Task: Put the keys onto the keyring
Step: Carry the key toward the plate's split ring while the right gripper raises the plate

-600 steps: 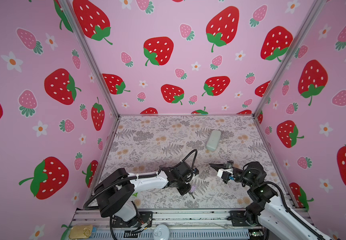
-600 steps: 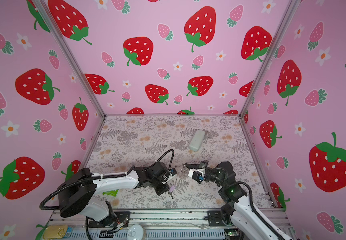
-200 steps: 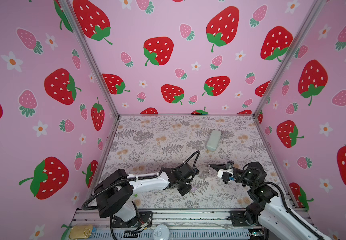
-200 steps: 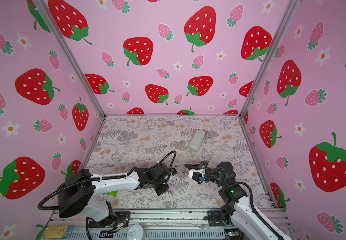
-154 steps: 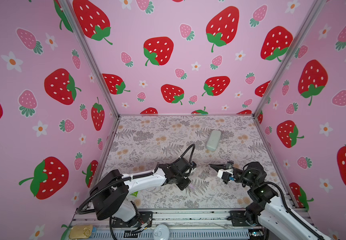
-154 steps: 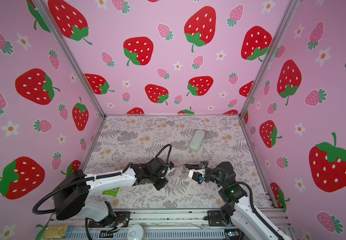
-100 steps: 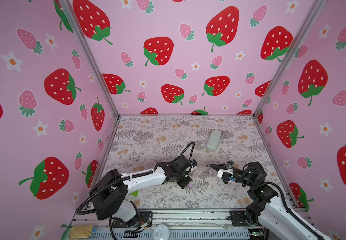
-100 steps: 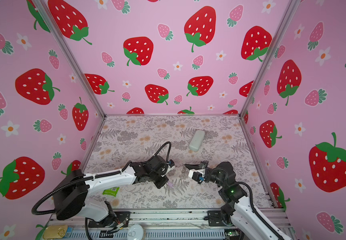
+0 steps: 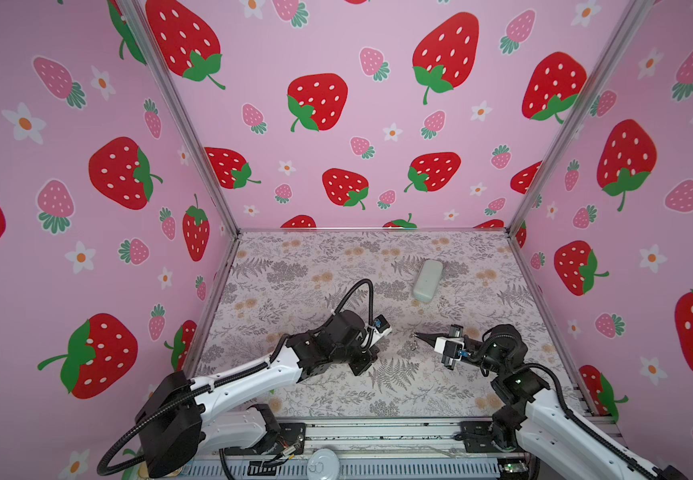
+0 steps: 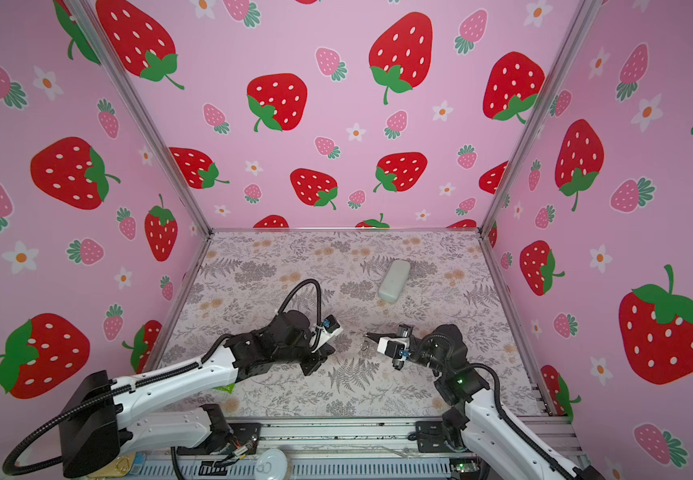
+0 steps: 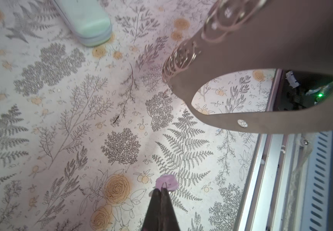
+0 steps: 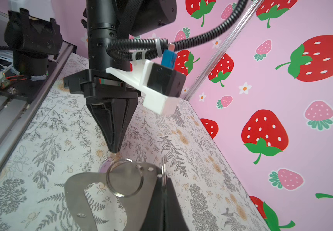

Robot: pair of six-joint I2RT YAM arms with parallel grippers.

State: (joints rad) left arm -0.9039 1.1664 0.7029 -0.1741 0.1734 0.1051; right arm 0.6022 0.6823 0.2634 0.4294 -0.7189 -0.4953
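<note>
Left gripper [image 11: 161, 190], pinching the lilac key [image 11: 166, 182], has moved beside the keyring [image 11: 261, 50]. Right gripper [image 12: 162, 183] clamps it; threading looks next.

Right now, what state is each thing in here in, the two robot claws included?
left gripper: shut on the keys.
right gripper: shut on the keyring.
keys: hanging from the left gripper's tip, not yet on the keyring.
keyring: held up off the table, its metal rings empty of keys.
pale green case: closed, lying flat on the table, untouched.
</note>
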